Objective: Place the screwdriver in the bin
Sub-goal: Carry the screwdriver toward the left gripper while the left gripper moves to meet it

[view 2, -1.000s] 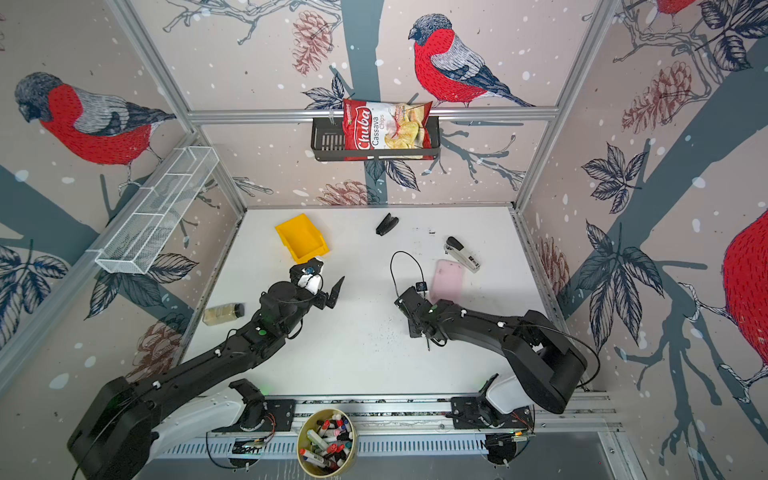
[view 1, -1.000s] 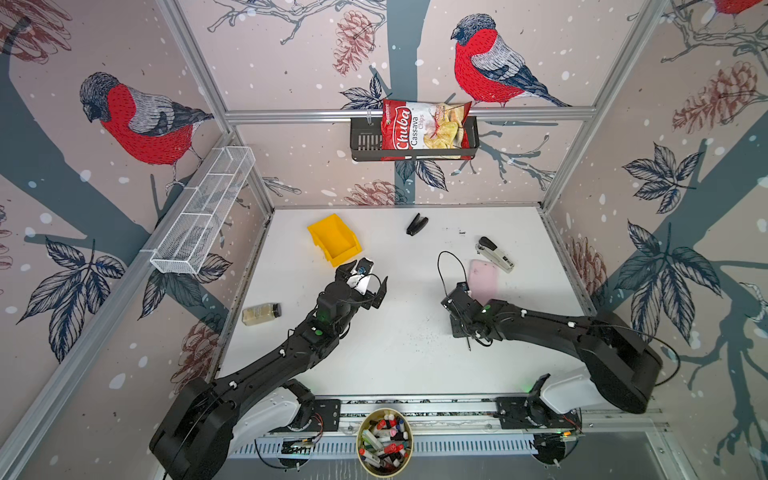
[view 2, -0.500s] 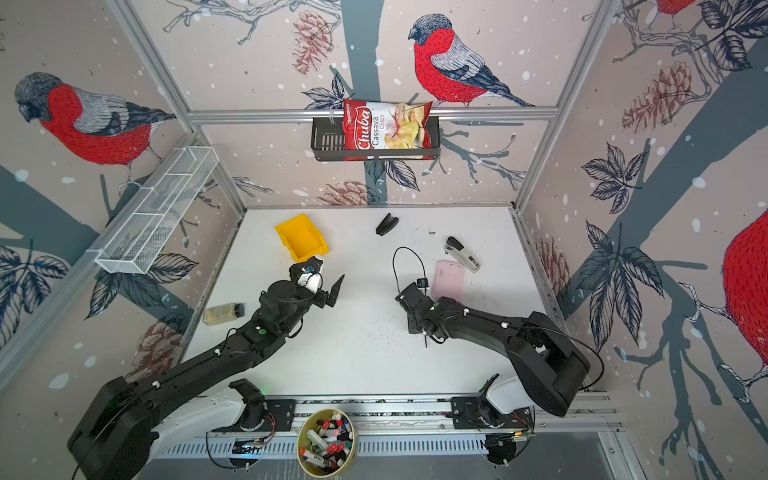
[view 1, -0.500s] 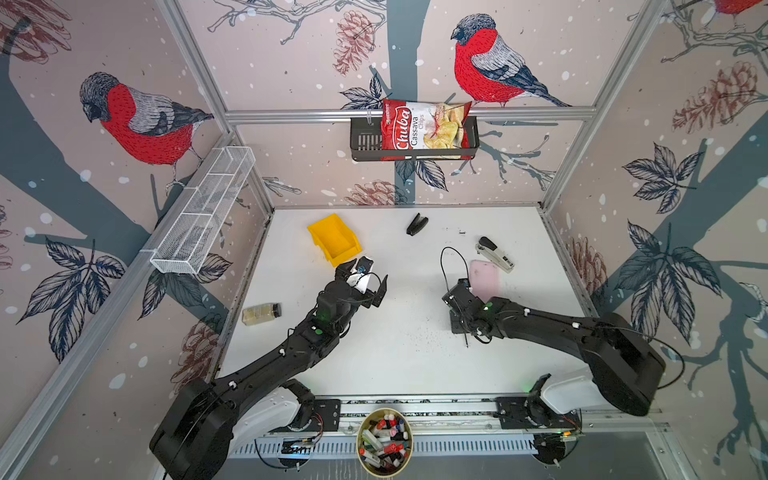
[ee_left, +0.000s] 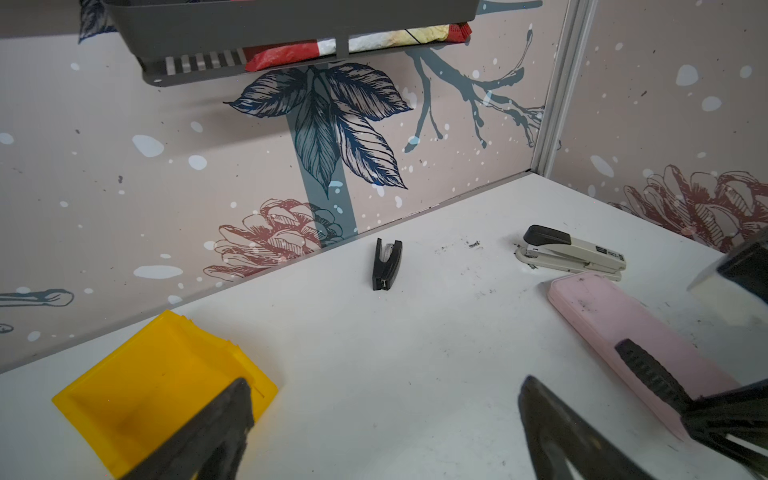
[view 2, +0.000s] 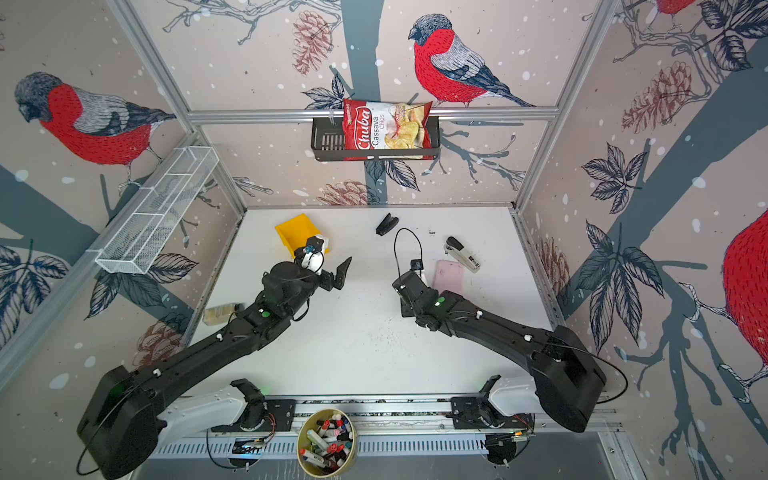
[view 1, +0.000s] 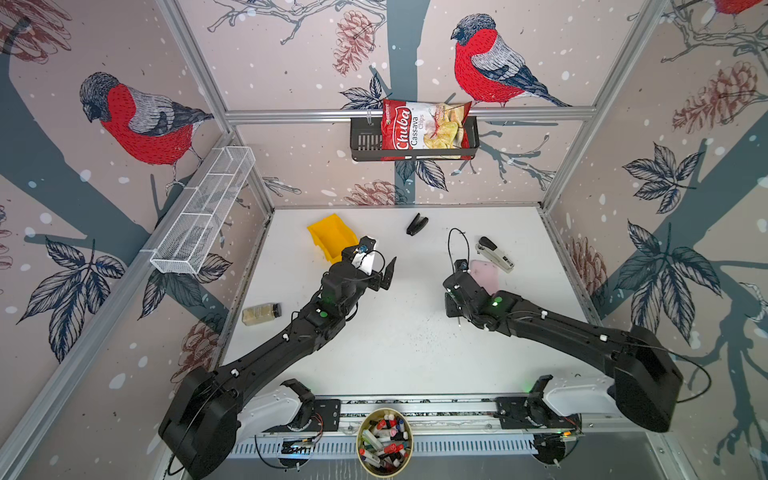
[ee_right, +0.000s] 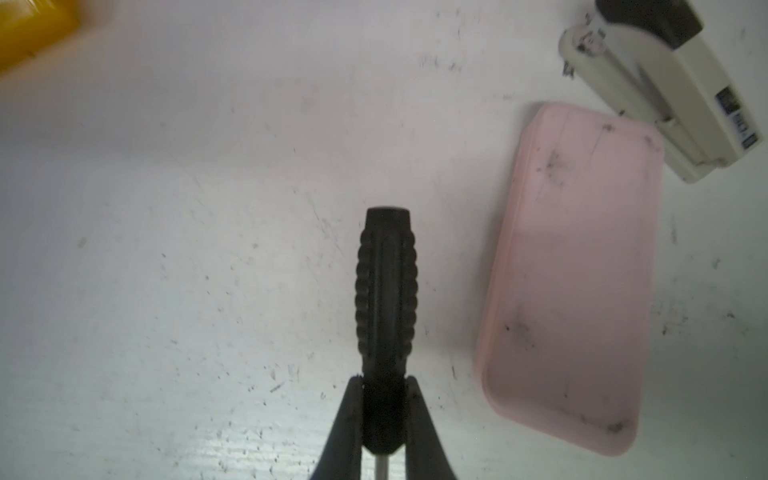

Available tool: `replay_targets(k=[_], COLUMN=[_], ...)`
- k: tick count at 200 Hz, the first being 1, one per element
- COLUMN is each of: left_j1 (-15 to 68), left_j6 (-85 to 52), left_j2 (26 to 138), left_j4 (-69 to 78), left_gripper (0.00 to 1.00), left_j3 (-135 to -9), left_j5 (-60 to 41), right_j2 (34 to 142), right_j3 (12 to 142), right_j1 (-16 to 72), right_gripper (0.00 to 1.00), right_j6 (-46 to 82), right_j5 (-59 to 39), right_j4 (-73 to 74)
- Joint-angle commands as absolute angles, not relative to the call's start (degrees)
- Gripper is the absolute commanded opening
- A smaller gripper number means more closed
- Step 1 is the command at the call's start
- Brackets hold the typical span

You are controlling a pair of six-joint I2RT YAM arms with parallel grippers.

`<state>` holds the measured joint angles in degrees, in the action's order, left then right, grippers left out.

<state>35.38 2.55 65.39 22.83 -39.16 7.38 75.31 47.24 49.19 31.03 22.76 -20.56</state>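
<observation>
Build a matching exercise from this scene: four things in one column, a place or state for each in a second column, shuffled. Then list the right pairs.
Column one
1. screwdriver
2. yellow bin
3. cassava chips bag
4. left gripper

Column two
A. sitting in the black wall rack
B. open, holding nothing
C. clamped by its handle in the right gripper
D. standing on the white table, just beyond the left arm

Pairs: 1-C, 2-D, 3-A, 4-B
</observation>
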Motion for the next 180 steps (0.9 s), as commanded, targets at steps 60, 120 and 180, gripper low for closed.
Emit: replay_targets(k=[60,120,180], left_j1=[30.8,27.0,27.5], left_j6=[-32.2,-41.9,-41.5], left_j2=[66.4,67.3,73.3], left_j4=[13.6,20.3,20.7], left_gripper=[0.98,0.98,0.98], left_j3=[-46.1,-46.9,-55.0], left_j5=[7.5,-7.2,-24.2], right_j2=[73.4,74.6,76.5], right_j3=[54.0,60.2,67.8], right_j1=[46.9,46.0,45.4], right_gripper=[0.0,0.0,0.0], right_j6=[20.0,14.5,6.5], right_j5=[9.7,5.6,-3.6], right_j4=[-12.3,-12.7,-12.8])
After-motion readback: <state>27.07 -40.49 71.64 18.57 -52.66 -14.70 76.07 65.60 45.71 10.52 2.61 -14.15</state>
